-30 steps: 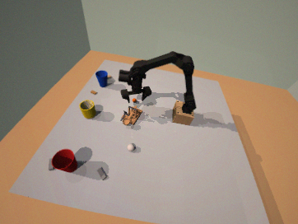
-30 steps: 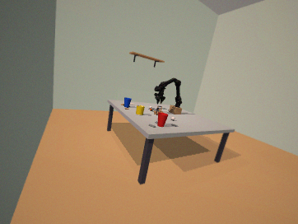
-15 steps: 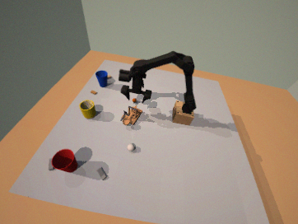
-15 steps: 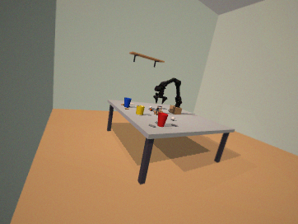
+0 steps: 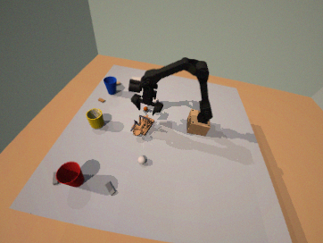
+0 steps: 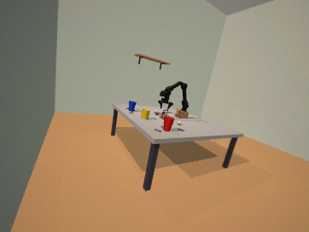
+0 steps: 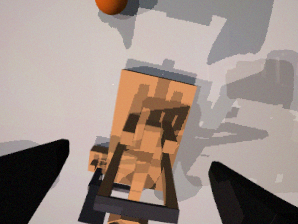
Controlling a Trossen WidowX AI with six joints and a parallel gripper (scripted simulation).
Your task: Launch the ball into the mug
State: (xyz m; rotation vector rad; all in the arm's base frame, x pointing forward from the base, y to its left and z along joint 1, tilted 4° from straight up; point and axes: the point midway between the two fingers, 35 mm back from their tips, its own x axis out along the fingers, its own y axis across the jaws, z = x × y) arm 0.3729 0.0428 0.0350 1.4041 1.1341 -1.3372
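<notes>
The wooden catapult (image 5: 143,126) stands on the grey mat near the middle; in the wrist view (image 7: 147,152) it lies right below me, with its dark frame and cup end toward the bottom. My gripper (image 5: 146,104) hovers just above it, open and empty, one finger to each side (image 7: 140,156). A small orange ball (image 5: 145,108) lies on the mat just beyond the catapult's far end. A white ball (image 5: 142,159) lies closer to the front. The yellow mug (image 5: 95,119) stands upright to the catapult's left, and shows too in the exterior view (image 6: 145,113).
A blue mug (image 5: 110,85) stands at the back left, a red mug (image 5: 70,173) at the front left. The arm's wooden base box (image 5: 198,122) is to the right. A small brown block (image 5: 102,100) and a grey block (image 5: 110,188) lie on the mat.
</notes>
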